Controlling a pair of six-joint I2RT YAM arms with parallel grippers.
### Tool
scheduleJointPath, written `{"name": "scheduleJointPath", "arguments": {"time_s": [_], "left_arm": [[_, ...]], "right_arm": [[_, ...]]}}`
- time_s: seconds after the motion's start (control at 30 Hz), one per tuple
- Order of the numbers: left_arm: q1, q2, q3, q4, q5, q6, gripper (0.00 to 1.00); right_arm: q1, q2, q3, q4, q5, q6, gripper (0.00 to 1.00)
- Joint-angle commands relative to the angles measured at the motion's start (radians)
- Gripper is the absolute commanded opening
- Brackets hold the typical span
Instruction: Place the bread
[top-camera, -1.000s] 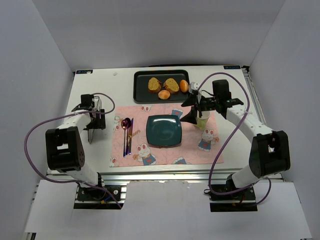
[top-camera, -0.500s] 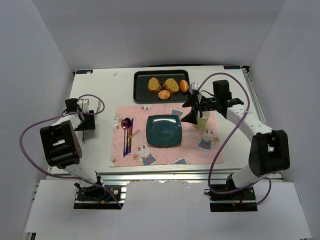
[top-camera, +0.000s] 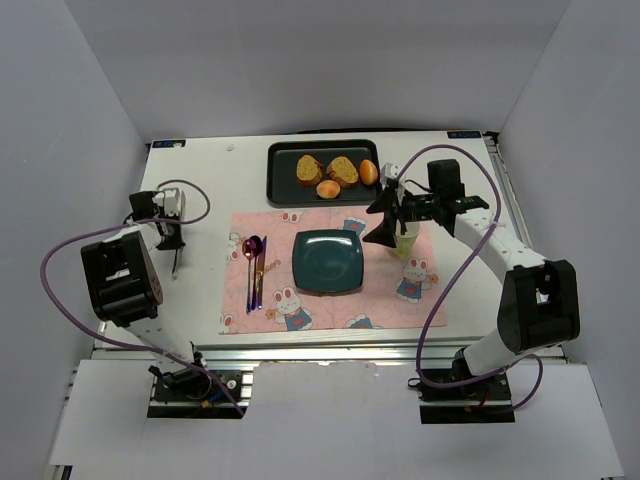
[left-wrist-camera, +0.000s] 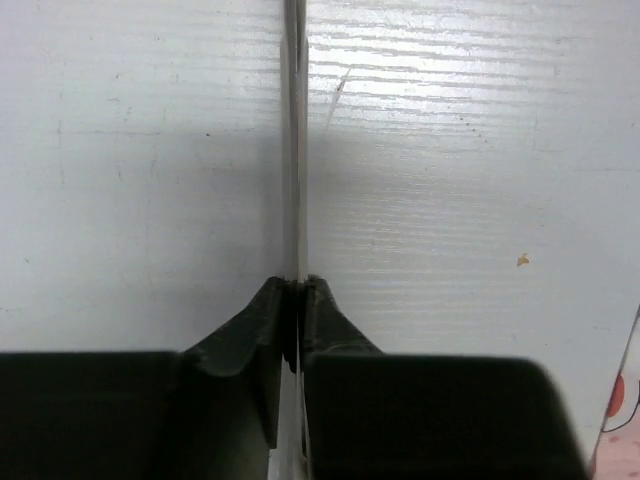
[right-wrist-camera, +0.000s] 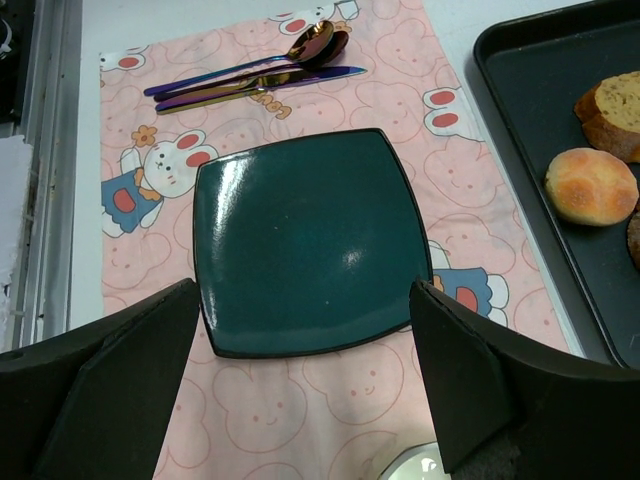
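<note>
The bread, a golden slice with a dark crust, lies at the left of the black tray, beside a yellower slice. In the right wrist view the bread shows at the right edge. My right gripper hangs open and empty just right of the teal plate; the plate shows between its fingers. My left gripper is shut on a thin knife over the white table at far left, its fingertips pressed against it.
Two orange buns share the tray; one bun shows in the right wrist view. A spoon and other cutlery lie on the pink placemat left of the plate. A pale cup stands under my right gripper.
My left arm has moved a little at the left side of the table, and its gripper has gone from open to shut. The right arm has not moved.
</note>
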Motion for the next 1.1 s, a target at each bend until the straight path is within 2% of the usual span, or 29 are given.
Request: {"name": "scheduleJointPath", "arguments": {"time_s": [0.0, 0.03, 0.1, 0.2, 0.23, 0.3, 0.4, 0.47, 0.57, 0.6, 0.73, 0.83, 1.07], "left_arm": [[-0.003, 0.044, -0.03, -0.128, 0.029, -0.023, 0.12], [-0.002, 0.021, -0.019, -0.139, 0.046, -0.046, 0.06], [-0.006, -0.019, 0.03, -0.171, 0.107, -0.098, 0.0], [-0.025, -0.078, 0.099, -0.18, 0.191, -0.201, 0.0], [-0.047, -0.098, 0.116, -0.176, 0.224, -0.296, 0.0], [-0.083, -0.141, 0.145, -0.147, 0.299, -0.387, 0.0], [-0.179, -0.149, 0.19, -0.093, 0.333, -0.616, 0.02], [-0.244, -0.126, 0.219, -0.072, 0.343, -0.706, 0.02], [-0.304, -0.056, 0.28, -0.042, 0.366, -0.836, 0.07], [-0.352, -0.024, 0.297, -0.023, 0.383, -0.879, 0.1], [-0.397, 0.045, 0.383, 0.0, 0.394, -0.968, 0.22], [-0.423, 0.1, 0.452, 0.007, 0.419, -1.027, 0.36], [-0.46, 0.148, 0.489, -0.001, 0.442, -1.084, 0.42]], "right_arm": [[-0.013, -0.026, 0.016, 0.007, -0.003, 0.005, 0.89], [-0.016, -0.026, 0.016, 0.009, -0.006, 0.007, 0.89], [-0.021, -0.025, 0.019, 0.009, -0.006, 0.007, 0.9], [-0.027, -0.023, 0.029, 0.006, -0.011, 0.007, 0.89], [-0.03, -0.023, 0.032, 0.006, -0.011, 0.007, 0.89], [-0.033, -0.019, 0.04, 0.006, -0.014, 0.007, 0.89], [-0.038, -0.011, 0.045, 0.01, -0.017, 0.011, 0.89], [-0.039, -0.009, 0.048, 0.015, -0.021, 0.016, 0.89], [-0.042, -0.008, 0.048, 0.024, -0.024, 0.025, 0.89], [-0.044, -0.011, 0.046, 0.027, -0.026, 0.025, 0.89], [-0.051, -0.02, 0.037, 0.038, -0.029, 0.026, 0.89], [-0.064, -0.025, 0.02, 0.052, -0.032, 0.037, 0.89], [-0.068, -0.026, 0.006, 0.066, -0.031, 0.043, 0.89]]}}
